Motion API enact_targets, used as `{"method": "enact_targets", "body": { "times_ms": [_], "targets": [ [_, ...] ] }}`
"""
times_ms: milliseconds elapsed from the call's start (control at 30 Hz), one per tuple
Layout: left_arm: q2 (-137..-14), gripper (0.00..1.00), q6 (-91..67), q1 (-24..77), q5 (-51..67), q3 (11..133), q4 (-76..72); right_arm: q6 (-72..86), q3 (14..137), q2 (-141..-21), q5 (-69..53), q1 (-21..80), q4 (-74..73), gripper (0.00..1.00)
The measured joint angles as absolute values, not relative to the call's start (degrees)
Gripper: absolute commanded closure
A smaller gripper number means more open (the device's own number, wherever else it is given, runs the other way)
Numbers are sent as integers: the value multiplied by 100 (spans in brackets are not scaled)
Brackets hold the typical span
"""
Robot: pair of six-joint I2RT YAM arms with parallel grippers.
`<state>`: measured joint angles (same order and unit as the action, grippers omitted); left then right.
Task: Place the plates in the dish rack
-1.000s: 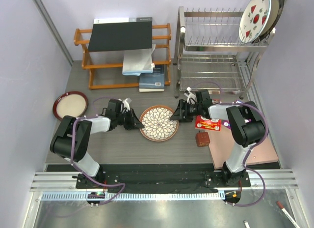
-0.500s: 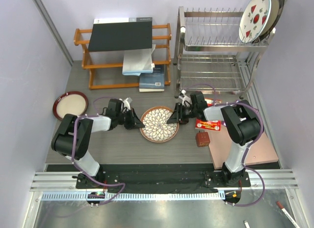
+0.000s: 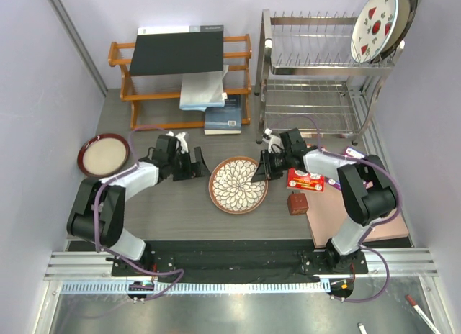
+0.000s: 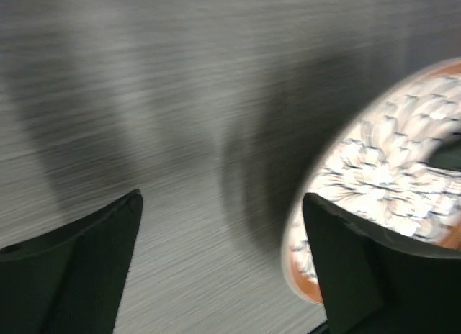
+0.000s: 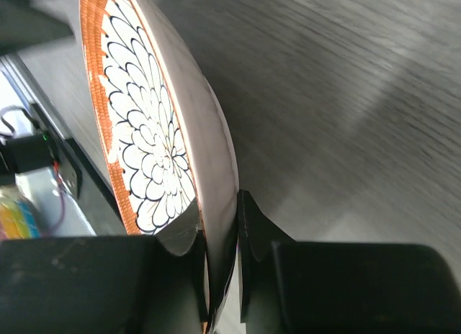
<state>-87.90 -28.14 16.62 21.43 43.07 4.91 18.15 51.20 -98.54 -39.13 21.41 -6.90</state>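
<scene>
The brown plate with the white petal pattern (image 3: pixel 238 184) (image 5: pixel 155 143) is at the table's middle, its right rim pinched between the jaws of my shut right gripper (image 3: pixel 261 168) (image 5: pixel 220 229). My left gripper (image 3: pixel 196 163) (image 4: pixel 222 262) stands open just left of that plate, its jaws apart from the rim; the plate (image 4: pixel 382 197) shows blurred at the right of the left wrist view. A maroon-rimmed cream plate (image 3: pixel 104 153) lies at the far left. The watermelon plate (image 3: pixel 374 24) stands upright in the top slots of the silver dish rack (image 3: pixel 317 68), a dark-rimmed plate (image 3: pixel 403 21) behind it.
An orange wooden shelf (image 3: pixel 180 96) holding a black board (image 3: pixel 178 50) and books stands at the back left. A red printed card (image 3: pixel 305 180) and a small brown cube (image 3: pixel 297 204) lie right of the petal plate, beside a pink mat (image 3: pixel 360 219).
My left gripper has let go of the petal plate's left rim, opened and drawn back left. My right gripper has shut on the plate's right rim.
</scene>
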Motion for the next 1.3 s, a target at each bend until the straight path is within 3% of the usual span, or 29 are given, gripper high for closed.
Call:
{"method": "enact_targets", "body": {
  "times_ms": [300,533,667,833,1067,1300],
  "targets": [
    [-7614,1,-2069,1149,906,5076,1726,602,6705,-8606,-3728,1868,-2899,99],
    [-7376,0,-2515,622,519,4823,1702,-91,8879,-7758,-3013,1859,-4233,99],
    [-7402,1,-2862,432,574,4534,1699,-283,10785,-7907,-2248,1614,-4685,99],
    [-7717,1,-3124,436,749,4521,1549,-336,12696,-8442,-683,1011,-4224,99],
    [-8086,1,-3411,436,937,4565,1485,-991,12742,-8656,1890,895,-2775,99],
    [-8005,1,-3564,436,1063,4504,1229,-2053,12783,-9378,3339,882,-1758,99]
  ]
}}
